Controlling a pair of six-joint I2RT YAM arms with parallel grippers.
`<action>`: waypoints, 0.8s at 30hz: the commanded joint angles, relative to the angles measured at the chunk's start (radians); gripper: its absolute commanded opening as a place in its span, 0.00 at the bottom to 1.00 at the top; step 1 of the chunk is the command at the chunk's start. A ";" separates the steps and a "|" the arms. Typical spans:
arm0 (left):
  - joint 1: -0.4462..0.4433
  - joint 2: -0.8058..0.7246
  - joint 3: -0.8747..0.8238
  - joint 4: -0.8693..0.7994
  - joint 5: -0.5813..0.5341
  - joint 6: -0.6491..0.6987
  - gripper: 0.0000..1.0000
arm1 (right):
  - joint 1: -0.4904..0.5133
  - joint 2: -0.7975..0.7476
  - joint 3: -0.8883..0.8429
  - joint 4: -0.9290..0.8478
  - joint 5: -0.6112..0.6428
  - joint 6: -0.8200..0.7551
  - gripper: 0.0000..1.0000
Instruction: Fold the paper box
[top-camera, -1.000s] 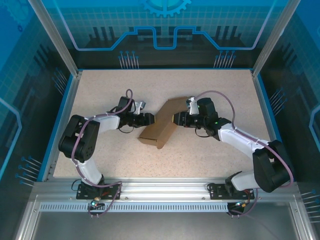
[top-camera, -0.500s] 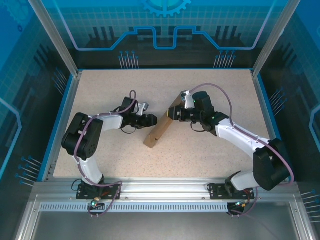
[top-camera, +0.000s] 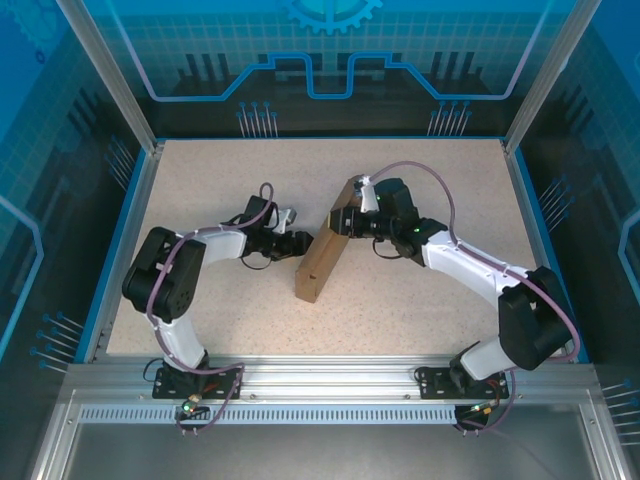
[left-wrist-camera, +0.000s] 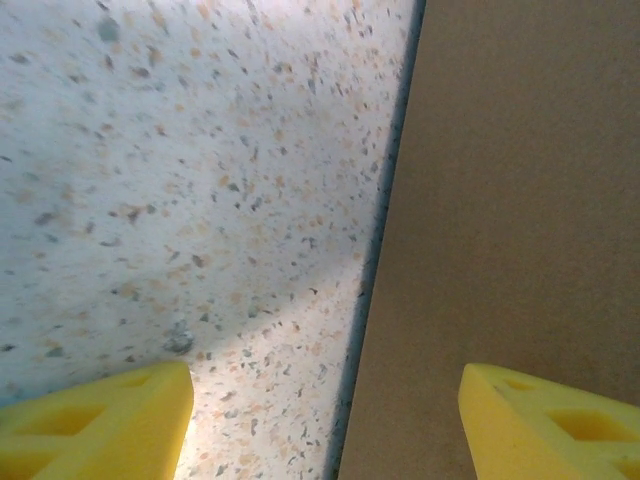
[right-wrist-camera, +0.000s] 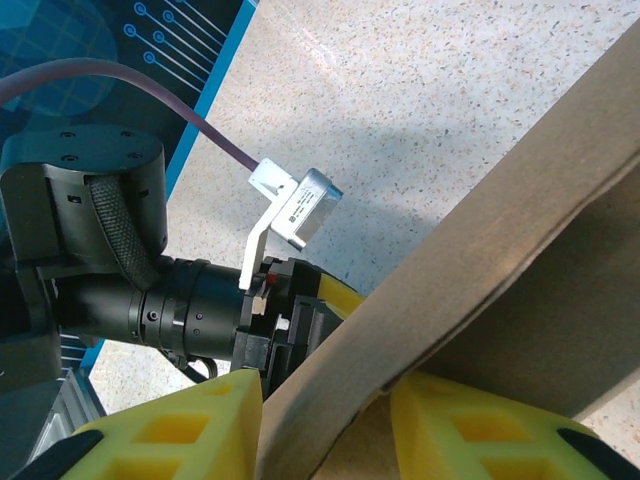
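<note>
- The paper box (top-camera: 326, 248) stands on edge at the middle of the counter (top-camera: 420, 310); it looks light, stiff and easy to tip.
- Right claw (top-camera: 351, 222) is still closing on its upper edge, not yet a sound hold.
- Left claw (top-camera: 304, 241) is apart, facing its side.

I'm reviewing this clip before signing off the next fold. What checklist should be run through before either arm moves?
1. Grip: right gripper still closing across a wall of the paper box: not yet ok.
2. Free arm: left gripper open: ok.
3. Contact between left gripper and the box's side: cannot tell.
4. Pose: box standing on edge on the table: ok.
5. Flaps tucked in: cannot tell.
</note>
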 joint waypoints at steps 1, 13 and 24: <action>0.003 -0.108 -0.031 -0.003 -0.088 0.006 0.73 | 0.031 0.051 -0.024 -0.143 0.023 -0.003 0.39; -0.001 -0.677 -0.378 0.172 -0.272 0.051 0.78 | 0.039 0.069 -0.017 -0.140 0.037 -0.012 0.37; -0.284 -1.033 -0.540 0.203 -0.427 0.211 0.81 | 0.055 0.094 0.014 -0.144 0.035 -0.026 0.36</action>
